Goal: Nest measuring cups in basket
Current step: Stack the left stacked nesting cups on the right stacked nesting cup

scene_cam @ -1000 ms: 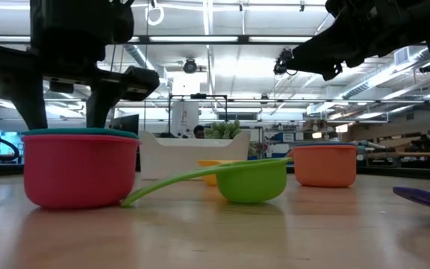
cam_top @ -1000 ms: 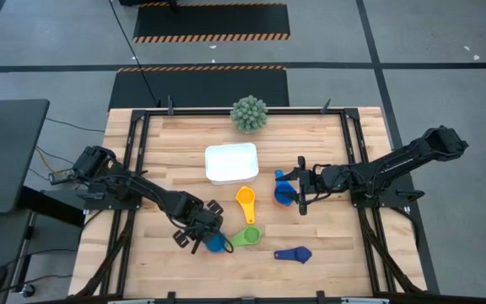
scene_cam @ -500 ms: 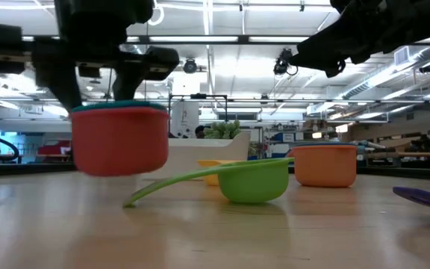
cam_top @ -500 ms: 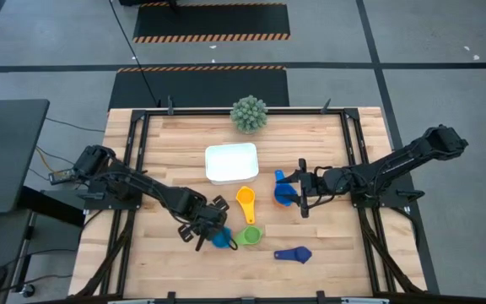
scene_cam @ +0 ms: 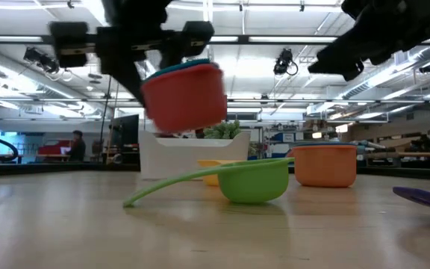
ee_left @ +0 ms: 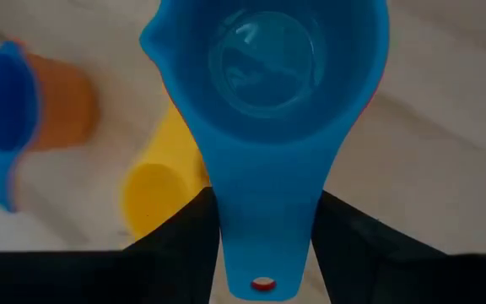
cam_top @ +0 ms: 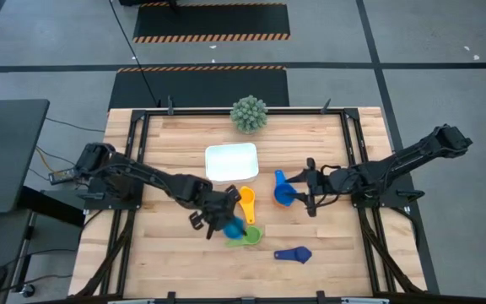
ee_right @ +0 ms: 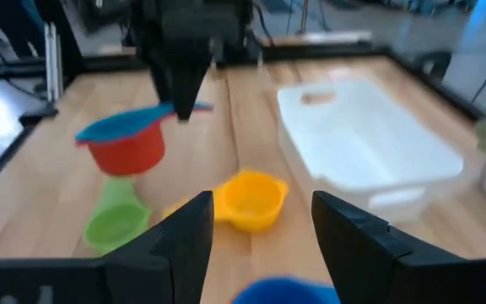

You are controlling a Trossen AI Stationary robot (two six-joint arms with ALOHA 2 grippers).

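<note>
Two cups airborne as one stack: light blue cup [ee_left: 264,76] seated inside the red cup [scene_cam: 185,101], carried by the left gripper [cam_top: 219,218], clamped on the light blue handle. Held clear of the bench, roughly over the green cup [scene_cam: 252,181], toward the bench's near edge, about midway along it.

Step in hand, by the look of it: stacking the red-and-blue pair into a larger cup, or carrying it on toward the basket [cam_top: 231,162], which sits empty in the middle of the bench, toward the far edge. Cannot tell which from here.

Right gripper [cam_top: 310,189] toward the right edge, fingers apart and gripping nothing, just beside the orange cup [scene_cam: 324,166], which has a blue cup [cam_top: 282,181] in it. Yellow cup [cam_top: 245,201] loose between basket and green cup; dark blue cup [cam_top: 294,253] alone near the near edge.

Next, probably: centre the stack over the chosen cup's mouth, keep it level, lower gently, line the handles up, let go only once seated. Risk of tipping the light green cup on an off-centre descent.
</note>
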